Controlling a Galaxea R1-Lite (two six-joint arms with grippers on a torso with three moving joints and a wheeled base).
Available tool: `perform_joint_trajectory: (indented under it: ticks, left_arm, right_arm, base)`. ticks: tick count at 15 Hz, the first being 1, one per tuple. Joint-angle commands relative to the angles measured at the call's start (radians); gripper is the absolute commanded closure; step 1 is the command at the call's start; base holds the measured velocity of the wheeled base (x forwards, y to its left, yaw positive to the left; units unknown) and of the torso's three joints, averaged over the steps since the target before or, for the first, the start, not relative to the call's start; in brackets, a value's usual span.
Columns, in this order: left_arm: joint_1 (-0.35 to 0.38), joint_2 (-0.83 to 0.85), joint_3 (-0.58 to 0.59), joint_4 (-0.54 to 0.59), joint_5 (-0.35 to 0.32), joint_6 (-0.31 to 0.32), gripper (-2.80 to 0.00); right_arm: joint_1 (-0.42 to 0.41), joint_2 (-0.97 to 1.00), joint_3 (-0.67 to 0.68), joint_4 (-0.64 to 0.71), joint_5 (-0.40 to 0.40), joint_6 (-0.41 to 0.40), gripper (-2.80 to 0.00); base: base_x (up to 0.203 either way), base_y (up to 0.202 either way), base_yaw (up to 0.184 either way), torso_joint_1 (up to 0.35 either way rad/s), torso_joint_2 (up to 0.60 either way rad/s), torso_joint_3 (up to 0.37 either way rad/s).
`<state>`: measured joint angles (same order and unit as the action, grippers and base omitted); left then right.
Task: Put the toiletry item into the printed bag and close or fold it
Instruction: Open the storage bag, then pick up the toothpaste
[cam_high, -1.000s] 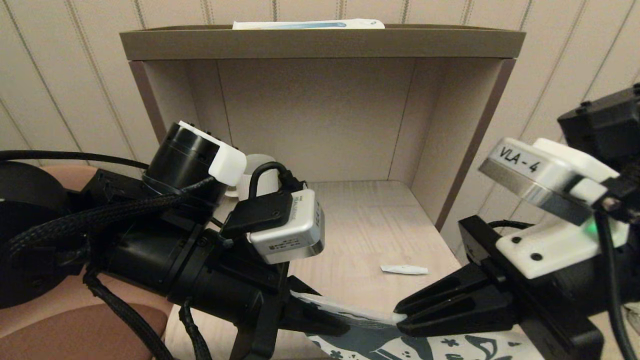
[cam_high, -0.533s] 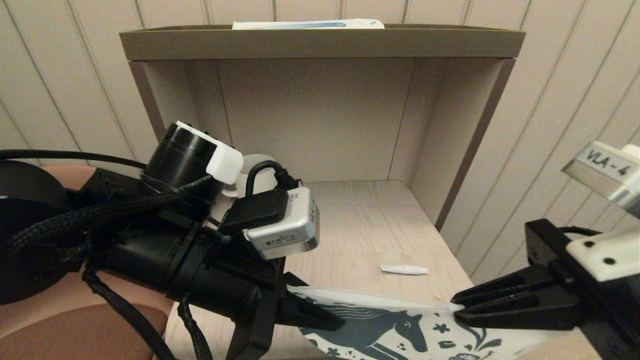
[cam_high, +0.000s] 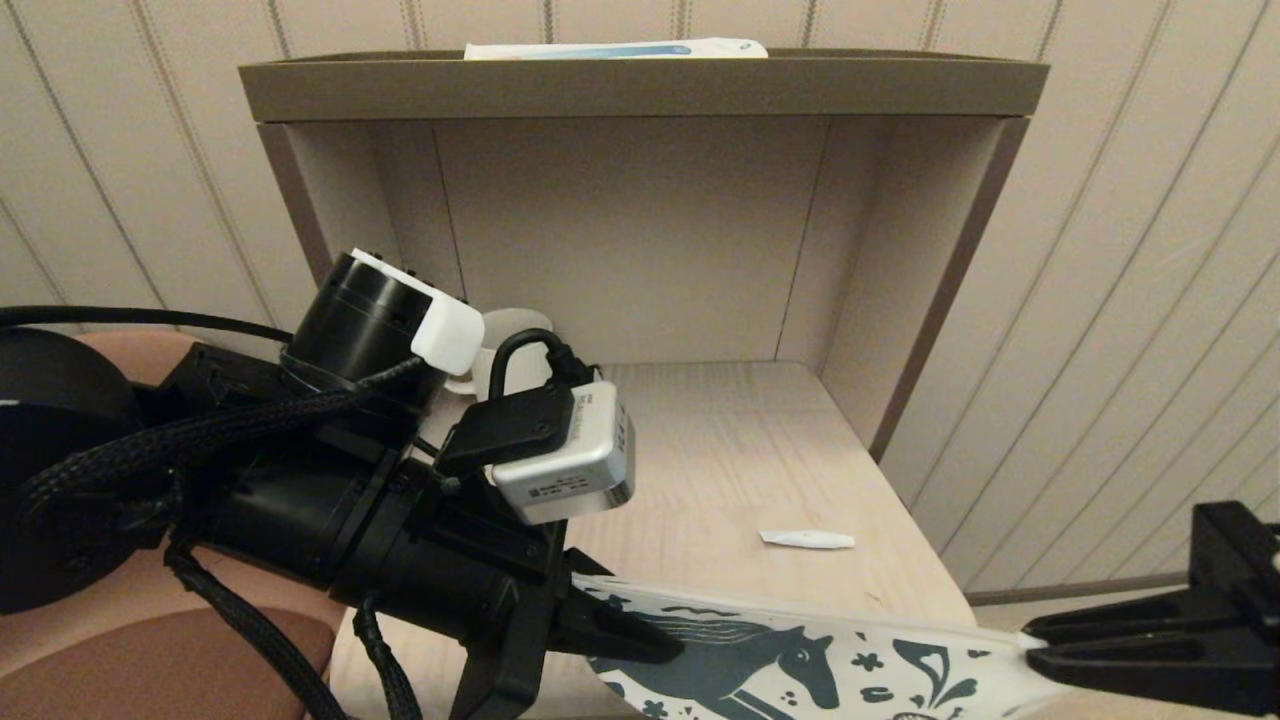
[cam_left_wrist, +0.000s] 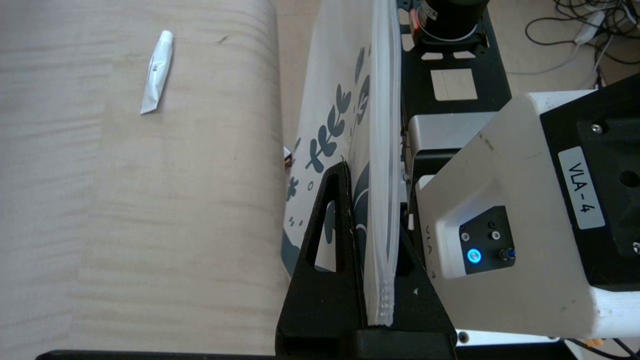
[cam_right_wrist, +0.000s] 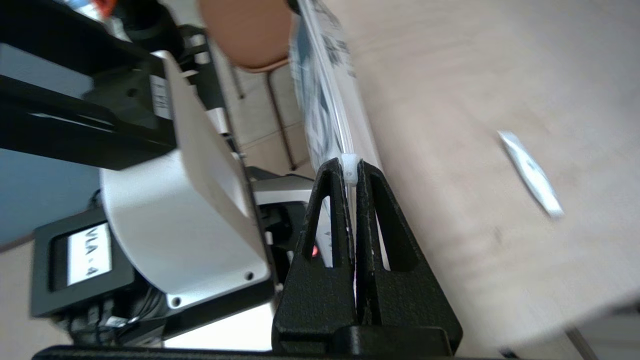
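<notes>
The printed bag (cam_high: 800, 655), white with a dark teal horse, hangs stretched between my two grippers at the front edge of the shelf board (cam_high: 740, 450). My left gripper (cam_high: 675, 650) is shut on the bag's left end (cam_left_wrist: 380, 150). At the bag's right end, my right gripper (cam_high: 1030, 650) is shut on the small white zip slider (cam_right_wrist: 349, 167) of its top edge. The toiletry item (cam_high: 808, 540), a tiny white tube, lies alone on the board behind the bag, also seen in the left wrist view (cam_left_wrist: 157, 70) and the right wrist view (cam_right_wrist: 531, 175).
A cream mug (cam_high: 515, 340) stands at the back left of the board, partly behind my left arm. A long white-and-blue box (cam_high: 615, 48) lies on top of the cabinet (cam_high: 640, 90). A brown chair seat (cam_high: 150, 650) is at the lower left.
My right gripper has slid far to the right along the bag's top edge, away from the left gripper. More of the printed bag now shows between them.
</notes>
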<state>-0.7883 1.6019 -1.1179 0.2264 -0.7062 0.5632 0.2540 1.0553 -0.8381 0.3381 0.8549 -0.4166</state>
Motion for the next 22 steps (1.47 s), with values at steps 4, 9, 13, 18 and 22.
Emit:
perform_joint_trajectory:
  ticks: [4, 9, 13, 18, 22]
  left_arm:
    - [0.000, 0.000, 0.003, 0.001, -0.004, 0.006, 0.00]
    - [-0.002, 0.006, 0.003, -0.001, -0.004, 0.006, 0.00]
    - [-0.002, 0.013, 0.001, -0.001, -0.004, 0.007, 0.00]
    - [-0.002, 0.003, 0.005, -0.001, -0.003, 0.006, 0.00]
    - [0.022, -0.009, 0.010, 0.000, 0.003, 0.000, 0.00]
  right_arm:
    - [-0.054, -0.059, 0.030, 0.001, 0.004, -0.002, 0.00]
    - [-0.052, -0.051, 0.023, -0.003, 0.006, -0.002, 0.00]
    - [-0.044, -0.040, 0.008, -0.007, 0.006, -0.002, -2.80]
    - [-0.054, -0.021, -0.034, -0.007, 0.009, 0.012, -2.80]
    - [-0.074, 0.047, -0.182, -0.008, 0.000, 0.292, -2.80]
  base:
    - [0.000, 0.000, 0.000, 0.000, 0.00, 0.000]
    - [0.000, 0.000, 0.000, 0.000, 0.00, 0.000]
    - [0.000, 0.000, 0.000, 0.000, 0.00, 0.000]
    - [0.000, 0.000, 0.000, 0.000, 0.00, 0.000]
    - [0.000, 0.000, 0.000, 0.000, 0.00, 0.000]
